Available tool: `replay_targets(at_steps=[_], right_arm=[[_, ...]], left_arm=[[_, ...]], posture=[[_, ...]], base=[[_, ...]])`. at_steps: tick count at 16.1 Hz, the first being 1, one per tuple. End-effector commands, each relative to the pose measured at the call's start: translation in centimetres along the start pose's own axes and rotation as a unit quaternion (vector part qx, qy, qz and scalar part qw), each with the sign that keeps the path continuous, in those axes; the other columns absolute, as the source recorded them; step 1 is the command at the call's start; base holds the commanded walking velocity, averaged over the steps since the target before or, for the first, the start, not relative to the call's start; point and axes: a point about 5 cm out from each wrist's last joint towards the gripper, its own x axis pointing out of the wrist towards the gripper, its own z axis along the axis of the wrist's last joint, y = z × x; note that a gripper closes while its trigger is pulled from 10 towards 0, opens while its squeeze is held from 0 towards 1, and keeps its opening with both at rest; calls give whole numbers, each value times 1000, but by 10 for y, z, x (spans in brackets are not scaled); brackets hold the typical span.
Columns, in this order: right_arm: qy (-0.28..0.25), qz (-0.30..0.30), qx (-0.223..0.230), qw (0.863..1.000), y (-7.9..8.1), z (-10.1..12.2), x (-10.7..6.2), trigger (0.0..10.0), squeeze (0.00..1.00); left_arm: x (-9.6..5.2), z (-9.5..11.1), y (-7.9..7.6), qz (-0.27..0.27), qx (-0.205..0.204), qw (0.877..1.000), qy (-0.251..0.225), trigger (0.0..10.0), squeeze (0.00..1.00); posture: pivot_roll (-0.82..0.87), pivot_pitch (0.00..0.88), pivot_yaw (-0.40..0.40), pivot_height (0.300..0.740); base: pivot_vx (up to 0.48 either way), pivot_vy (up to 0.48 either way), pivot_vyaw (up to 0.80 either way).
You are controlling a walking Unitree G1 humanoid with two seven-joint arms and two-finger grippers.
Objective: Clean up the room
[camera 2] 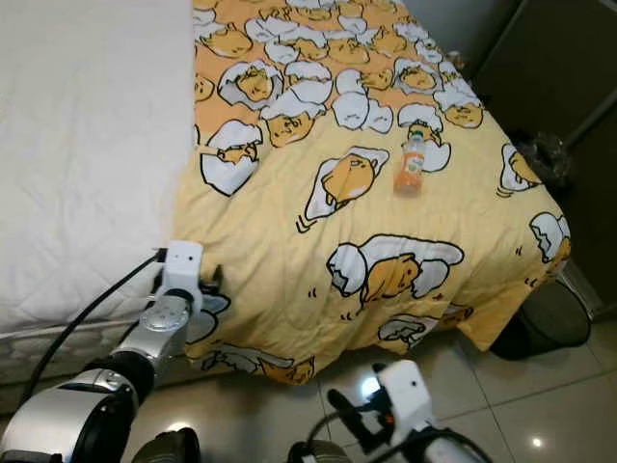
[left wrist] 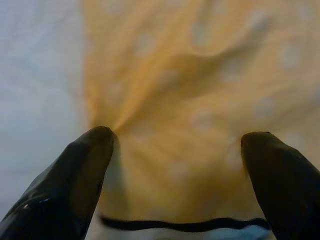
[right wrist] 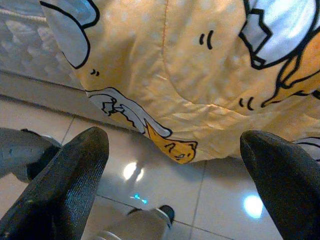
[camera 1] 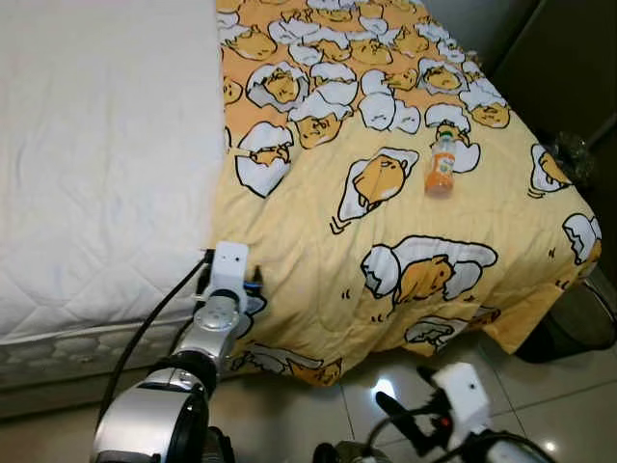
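Atop yellow blanket [camera 1: 318, 251], orange bottle [camera 1: 441, 166].

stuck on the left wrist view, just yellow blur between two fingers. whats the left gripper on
Observer: The left gripper is at the near edge of the yellow blanket, beside the bare white mattress.
Operator: anything on the bed to tidy
Observer: An orange bottle lies on the blanket, further up the bed and towards the robot's right.
Operator: wheres the right arm
Observer: The right gripper is low over the tiled floor, fingers open, short of the blanket's hanging corner.
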Motion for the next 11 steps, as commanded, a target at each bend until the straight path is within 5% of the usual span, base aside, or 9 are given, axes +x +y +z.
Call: replay_targets(at_steps=[1, 6, 11], right_arm=[[4, -10, 4, 1000, -5, 0, -9, 10000, 0], [15, -7, 14, 1000, 0, -2, -14, 10000, 0], [21, 4, 8, 1000, 6, 5, -12, 10000, 0]], left_arm=[[2, 4, 9, 41, 0, 999, -5, 10000, 0], [-2, -3, 13, 57, -16, 998, -11, 10000, 0], [-4, -6, -17, -35, -61, 997, 18, 10000, 0]], posture=[[-305, 162, -146, 740], [-284, 176, -140, 740], [-298, 185, -156, 740]], base=[[0, 0, 0], [0, 0, 0], [0, 0, 0]])
